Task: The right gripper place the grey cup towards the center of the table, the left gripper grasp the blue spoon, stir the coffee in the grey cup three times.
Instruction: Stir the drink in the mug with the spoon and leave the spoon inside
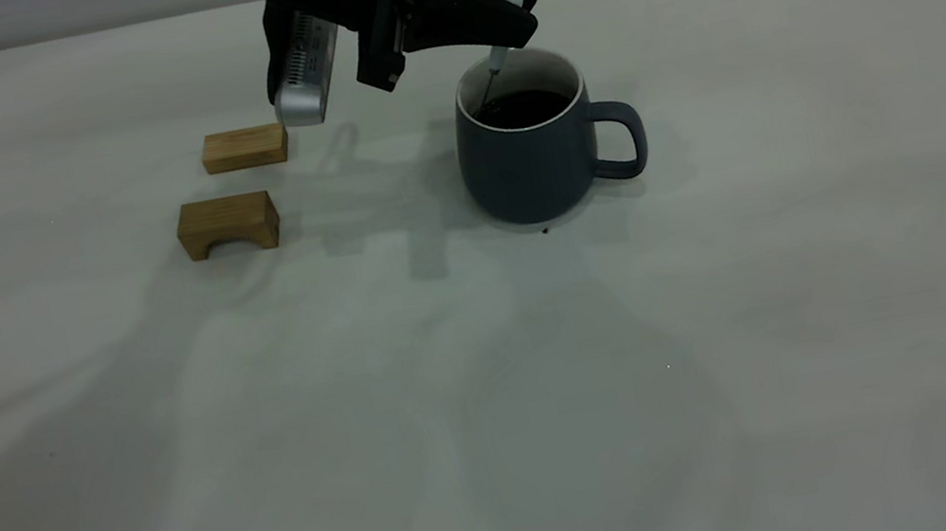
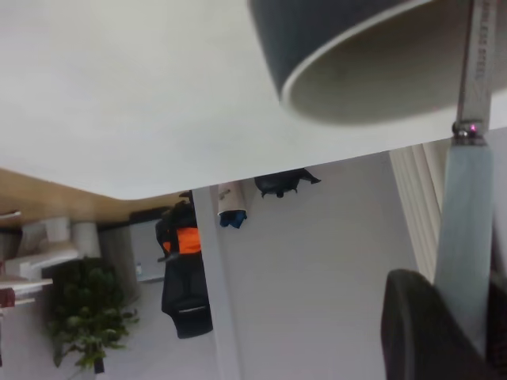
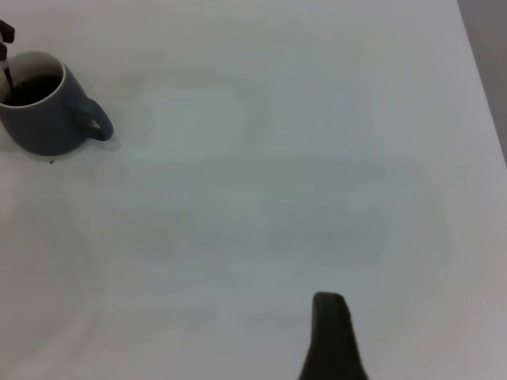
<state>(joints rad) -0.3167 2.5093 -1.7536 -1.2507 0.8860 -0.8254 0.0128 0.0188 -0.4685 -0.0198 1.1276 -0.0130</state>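
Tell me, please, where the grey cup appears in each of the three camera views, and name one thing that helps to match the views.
Exterior view: the grey cup stands just right of centre in the upper half, handle to the right.
Left wrist view: only its rim and part of its wall show, at the top right.
Right wrist view: it sits at the far upper left.
Shared landmark: the blue spoon dipping into it.

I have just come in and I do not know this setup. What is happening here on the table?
The left gripper holds the blue spoon over the grey cup, with the spoon's lower end down in the coffee. The cup stands upright on the table, its handle away from two wooden blocks. The right gripper is off to the side, away from the cup, holding nothing.
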